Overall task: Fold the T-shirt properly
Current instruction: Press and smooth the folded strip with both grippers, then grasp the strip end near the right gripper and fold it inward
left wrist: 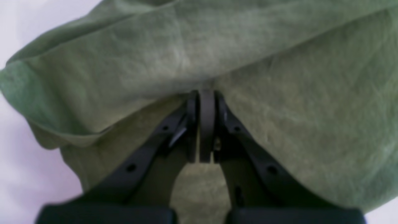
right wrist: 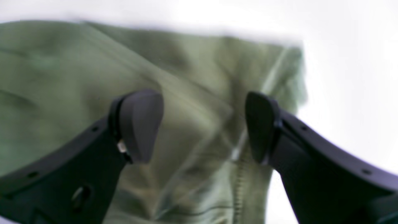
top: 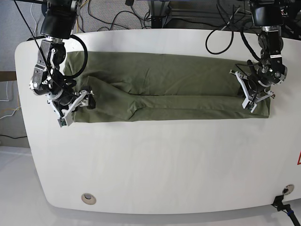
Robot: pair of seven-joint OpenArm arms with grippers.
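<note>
The olive-green T-shirt (top: 160, 89) lies folded into a long band across the far half of the white table (top: 155, 165). At the band's right end in the base view, my left gripper (top: 254, 98) holds the cloth up off the table. Its wrist view shows the gripper (left wrist: 202, 95) shut, with creases of the T-shirt (left wrist: 279, 109) running into its tips. At the band's left end my right gripper (top: 75, 109) hovers over the shirt. In its wrist view that gripper (right wrist: 200, 124) is open above a stitched hem of the T-shirt (right wrist: 62, 77), with nothing between its fingers.
Bare white tabletop stretches from the shirt to the near edge, with a round grommet (top: 87, 198) near the front left. Black cables (top: 225, 28) hang behind the table's back edge. A small black fitting (top: 282, 202) sits at the front right corner.
</note>
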